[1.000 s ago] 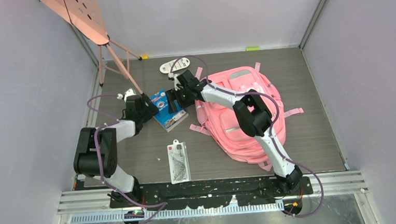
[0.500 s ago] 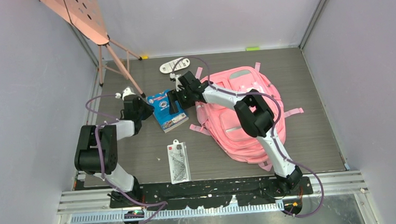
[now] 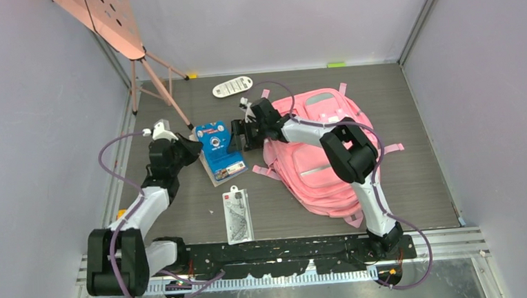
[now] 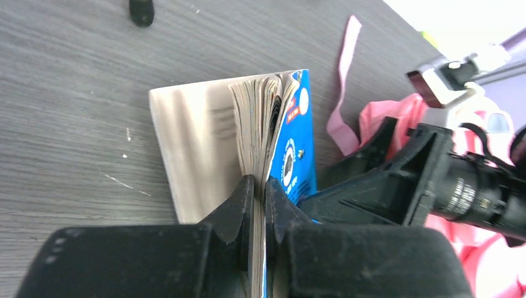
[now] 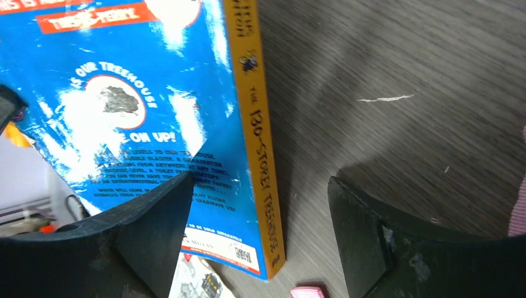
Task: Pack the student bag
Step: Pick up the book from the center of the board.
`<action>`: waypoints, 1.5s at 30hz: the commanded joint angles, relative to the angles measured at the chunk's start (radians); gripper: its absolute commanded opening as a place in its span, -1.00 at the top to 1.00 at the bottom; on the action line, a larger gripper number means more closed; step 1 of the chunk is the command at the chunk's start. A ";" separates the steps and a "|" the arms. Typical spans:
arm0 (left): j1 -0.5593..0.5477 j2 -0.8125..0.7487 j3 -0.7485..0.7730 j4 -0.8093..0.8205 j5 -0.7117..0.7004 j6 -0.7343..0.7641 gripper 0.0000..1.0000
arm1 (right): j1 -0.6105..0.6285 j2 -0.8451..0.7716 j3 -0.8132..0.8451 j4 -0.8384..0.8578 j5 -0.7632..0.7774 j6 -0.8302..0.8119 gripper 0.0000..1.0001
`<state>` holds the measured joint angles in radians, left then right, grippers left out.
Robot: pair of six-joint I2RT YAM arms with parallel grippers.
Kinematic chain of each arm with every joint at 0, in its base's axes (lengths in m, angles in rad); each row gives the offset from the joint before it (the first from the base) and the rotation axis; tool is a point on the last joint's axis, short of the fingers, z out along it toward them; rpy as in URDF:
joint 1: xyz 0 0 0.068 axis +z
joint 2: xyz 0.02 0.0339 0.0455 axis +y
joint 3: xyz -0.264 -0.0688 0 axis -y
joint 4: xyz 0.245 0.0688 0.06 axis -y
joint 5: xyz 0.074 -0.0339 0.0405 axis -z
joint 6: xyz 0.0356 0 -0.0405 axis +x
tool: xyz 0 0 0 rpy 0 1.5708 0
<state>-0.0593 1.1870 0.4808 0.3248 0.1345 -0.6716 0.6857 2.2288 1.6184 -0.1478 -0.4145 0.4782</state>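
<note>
The student bag (image 3: 327,162), a big pink backpack, lies flat on the table's right half; a corner of it (image 4: 490,254) shows in the left wrist view. Left of it is a blue paperback (image 3: 216,148) with an orange spine (image 5: 257,124). My left gripper (image 3: 192,147) is shut on the book's left edge (image 4: 273,118), its fingers pinching the cover and some pages, which fan out beyond them. My right gripper (image 3: 236,137) stands open at the book's right side, its fingers (image 5: 152,223) straddling the spine without touching it.
A flat clear blister pack (image 3: 237,215) lies near the front edge. A white oblong device (image 3: 233,87) sits at the back. A pink ironing board on legs (image 3: 160,86) stands at the back left. Loose pink straps (image 3: 265,171) trail from the bag.
My left gripper closed on the book's left edge and lifted it a little, with the arm stretched out. My right gripper shifted slightly right and stayed open.
</note>
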 commanded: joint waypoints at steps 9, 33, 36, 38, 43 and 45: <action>0.019 -0.380 -0.011 -0.097 0.144 0.050 1.00 | -0.052 -0.107 -0.176 0.470 -0.348 0.195 -0.73; 0.020 -0.505 0.031 -0.150 0.231 0.035 1.00 | -0.033 -0.176 -0.251 0.971 -0.463 0.409 0.46; 0.020 -0.504 0.059 -0.203 0.238 0.079 0.84 | -0.036 -0.257 -0.312 0.949 -0.425 0.369 0.86; 0.021 -0.509 0.083 -0.251 0.239 0.121 0.13 | -0.039 -0.329 -0.348 0.907 -0.401 0.329 0.98; 0.020 -0.515 0.127 -0.322 0.286 0.196 -0.94 | -0.045 -0.527 -0.408 0.753 -0.372 0.213 0.99; 0.020 -0.511 0.141 -0.322 0.329 0.192 -0.99 | -0.045 -0.596 -0.420 0.674 -0.383 0.168 0.99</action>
<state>-0.0372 0.6865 0.5621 0.0242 0.3729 -0.5316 0.6395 1.8206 1.1980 0.5900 -0.7998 0.7525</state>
